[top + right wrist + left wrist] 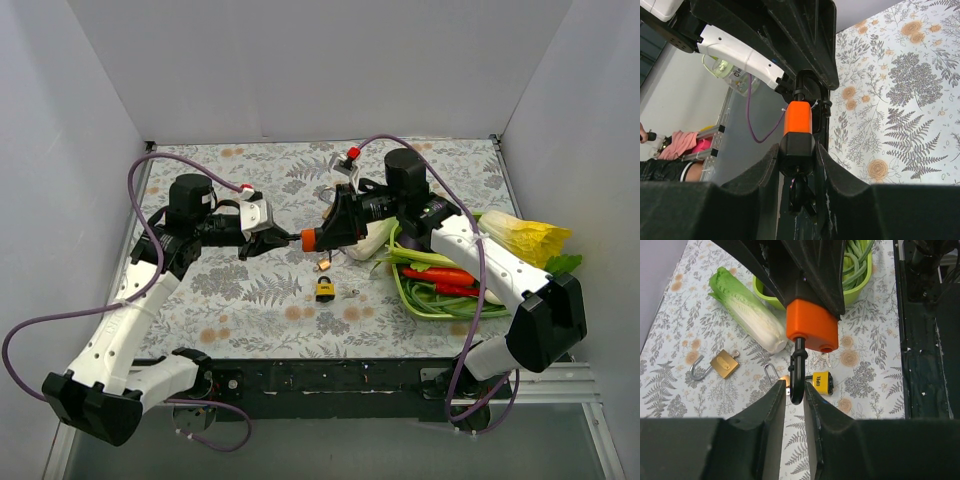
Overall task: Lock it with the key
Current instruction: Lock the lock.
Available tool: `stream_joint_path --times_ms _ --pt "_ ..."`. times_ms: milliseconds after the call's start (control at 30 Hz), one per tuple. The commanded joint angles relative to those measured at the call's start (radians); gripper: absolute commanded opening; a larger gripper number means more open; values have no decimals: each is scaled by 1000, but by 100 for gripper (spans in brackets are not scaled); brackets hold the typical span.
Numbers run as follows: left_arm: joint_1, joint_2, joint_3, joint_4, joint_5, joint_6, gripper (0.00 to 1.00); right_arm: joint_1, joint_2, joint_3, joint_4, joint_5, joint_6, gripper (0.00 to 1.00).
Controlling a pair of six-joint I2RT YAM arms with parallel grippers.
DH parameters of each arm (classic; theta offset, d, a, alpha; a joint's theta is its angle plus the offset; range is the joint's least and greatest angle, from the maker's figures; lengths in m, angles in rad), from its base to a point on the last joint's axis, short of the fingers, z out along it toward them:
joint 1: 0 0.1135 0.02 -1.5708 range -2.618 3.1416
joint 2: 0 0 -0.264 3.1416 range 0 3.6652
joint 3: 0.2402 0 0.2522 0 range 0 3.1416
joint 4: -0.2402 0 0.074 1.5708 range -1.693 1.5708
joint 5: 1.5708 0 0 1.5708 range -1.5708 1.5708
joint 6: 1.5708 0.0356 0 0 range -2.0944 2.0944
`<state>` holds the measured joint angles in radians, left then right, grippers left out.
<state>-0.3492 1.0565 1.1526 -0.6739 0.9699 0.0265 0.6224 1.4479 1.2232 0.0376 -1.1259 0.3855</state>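
Note:
An orange padlock [309, 238] with a black base is held in the air between both arms above the table's middle. My right gripper [322, 234] is shut on its black base [797, 150]; a dark key [801, 195] with a ring hangs from the keyhole toward that camera. In the left wrist view the orange body [811, 326] points at me and its black shackle [797, 375] sits between my left gripper's [795, 390] fingertips, which close on it. My left gripper also shows in the top view [290, 238].
Below lie a yellow padlock [821, 382] [325, 289], a brass padlock [724, 363] with open shackle, and small loose keys [824, 359]. A Chinese cabbage [747, 315] lies beside a green basket [405, 295] of beans and red peppers at the right.

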Motion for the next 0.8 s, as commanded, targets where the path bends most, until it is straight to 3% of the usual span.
stream_joint_path --times_ms 0,133,233,500,767 --pt "-14 -32 -4 -7 -20 41 16 7 -47 64 16 -8 -19 1" --pt "-17 -32 2 -6 6 9 0 7 -49 76 -31 26 -80 1" --pt "-17 -29 4 -19 55 -19 0 7 -61 90 -63 67 -138 1" --pt "-16 28 47 -78 265 -240 0 20 -110 110 -232 109 -555 1" --pt "-17 43 45 27 312 -369 0 79 -146 87 -258 127 -662 1"
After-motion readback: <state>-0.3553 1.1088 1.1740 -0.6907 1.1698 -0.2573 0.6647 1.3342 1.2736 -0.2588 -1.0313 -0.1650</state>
